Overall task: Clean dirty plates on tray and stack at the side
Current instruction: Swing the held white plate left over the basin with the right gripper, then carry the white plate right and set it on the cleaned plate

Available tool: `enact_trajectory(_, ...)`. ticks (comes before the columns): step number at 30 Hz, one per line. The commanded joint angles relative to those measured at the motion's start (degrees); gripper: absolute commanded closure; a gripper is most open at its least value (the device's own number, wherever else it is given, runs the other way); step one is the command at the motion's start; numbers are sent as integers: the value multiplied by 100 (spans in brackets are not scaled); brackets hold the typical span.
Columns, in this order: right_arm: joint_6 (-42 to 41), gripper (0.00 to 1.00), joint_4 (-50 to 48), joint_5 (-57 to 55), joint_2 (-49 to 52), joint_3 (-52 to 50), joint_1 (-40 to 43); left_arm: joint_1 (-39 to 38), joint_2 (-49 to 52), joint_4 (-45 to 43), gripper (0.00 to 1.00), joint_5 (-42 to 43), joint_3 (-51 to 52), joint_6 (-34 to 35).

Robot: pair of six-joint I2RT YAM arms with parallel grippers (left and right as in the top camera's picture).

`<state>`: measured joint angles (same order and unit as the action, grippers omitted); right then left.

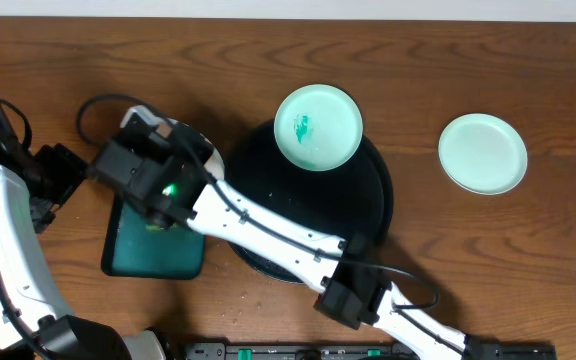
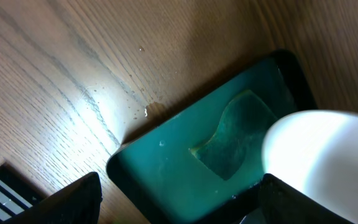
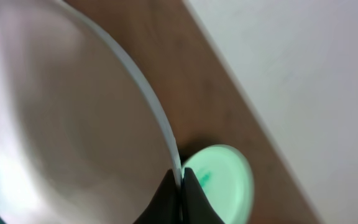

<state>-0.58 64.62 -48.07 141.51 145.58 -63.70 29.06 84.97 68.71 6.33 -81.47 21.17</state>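
The black tray [image 1: 368, 210] lies mid-table. A mint-green plate [image 1: 317, 127] with a teal smear rests on its far rim and also shows in the right wrist view [image 3: 225, 180]. A second mint-green plate [image 1: 482, 153], with no smear, lies on the table to the right. My right gripper [image 1: 168, 145] [image 3: 180, 177] is shut on the rim of the white plate [image 3: 73, 124] [image 2: 316, 149] and holds it tilted over the teal tray. In the overhead view the arm hides most of the white plate. My left gripper [image 1: 63, 178] [image 2: 179, 208] is open and empty by the teal tray's left side.
A teal rectangular tray [image 1: 153, 250] [image 2: 166, 162] with a sponge-like pad [image 2: 235, 137] in it lies left of the black tray. My right arm reaches across the black tray's front. A black fixture runs along the table's front edge [image 1: 298, 350].
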Motion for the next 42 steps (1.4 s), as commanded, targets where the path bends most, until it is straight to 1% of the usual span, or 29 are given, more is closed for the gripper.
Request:
enact_trajectory(1,-1005,99,271,1123,-105,144,492,28,-9,26,19,57,-83,48)
enact_trajectory(5,-1655,99,551,2603,-417,144,1123,28,0,24,19,57,-61,48)
enact_trajectory(8,-1926,99,678,3611,-837,144,1690,22,2,24,19,57,-50,48)
enact_trajectory(11,-1945,99,833,4538,-1290,142,2299,-15,2,20,19,59,-50,48)
enact_trajectory(14,-2022,99,1257,5080,-1655,142,2973,-160,2,-42,19,57,-13,48)
enact_trajectory(19,-1991,99,2470,5202,-1858,142,4328,-592,13,-258,19,55,170,48)
enact_trajectory(23,-1705,99,3270,5204,-1838,-138,5554,-975,131,-424,19,55,328,50)
enact_trajectory(24,-1596,99,3270,5222,-1838,-280,5788,-1051,164,-455,19,55,363,48)
enact_trajectory(29,-1589,99,3204,5340,-1840,-1126,6828,-1335,396,-492,19,57,435,46)
enact_trajectory(32,-1351,99,2955,5525,-1840,-1794,7407,-1462,533,-498,19,55,435,-20)
enact_trajectory(38,-1222,99,2455,5611,-1840,-2706,8266,-1554,590,-586,19,55,435,-59)
enact_trajectory(42,-1419,99,2046,5608,-1840,-3171,8789,-1554,590,-586,19,55,435,-61)
